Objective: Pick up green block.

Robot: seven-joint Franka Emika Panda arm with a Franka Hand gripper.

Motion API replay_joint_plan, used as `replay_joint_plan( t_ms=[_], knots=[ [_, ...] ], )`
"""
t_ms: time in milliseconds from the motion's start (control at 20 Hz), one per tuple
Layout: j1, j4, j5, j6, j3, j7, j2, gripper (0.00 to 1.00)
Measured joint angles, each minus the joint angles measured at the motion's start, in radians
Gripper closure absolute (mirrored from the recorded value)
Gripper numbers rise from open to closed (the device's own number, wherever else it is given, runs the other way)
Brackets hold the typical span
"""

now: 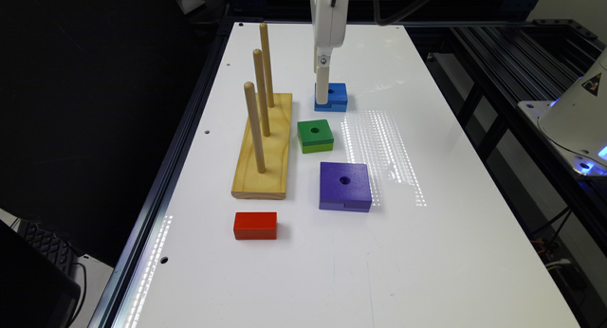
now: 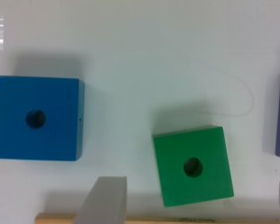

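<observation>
The green block (image 1: 315, 134) lies flat on the white table (image 1: 427, 252), dark green on top with a round hole and a lime lower layer. In the wrist view the green block (image 2: 192, 165) sits slightly turned, in line with the wide gap between my two fingers (image 2: 105, 200). My gripper (image 1: 322, 98) hangs above the table, open, with nothing held. In the exterior view it overlaps the blue block, a short way beyond the green one. My gripper (image 2: 194, 189) shows a fingertip on each side of the green block, well above it.
A blue holed block (image 1: 334, 96) lies just beyond the green one and a larger purple block (image 1: 344, 186) just nearer. A wooden base with three upright pegs (image 1: 265, 148) stands close on the exterior view's left. A red block (image 1: 255, 225) lies near the front.
</observation>
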Motion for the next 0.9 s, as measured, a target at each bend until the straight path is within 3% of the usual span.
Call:
replay_joint_plan(
  t_ms=[350,650,900],
  knots=[
    [0.0,-0.001,0.0,0.003,0.0,0.0,0.007,0.0],
    [0.0,-0.001,0.0,0.082,0.005,0.002,0.082,0.0],
    [0.0,0.006,0.0,0.093,0.016,0.013,0.092,0.0]
  ],
)
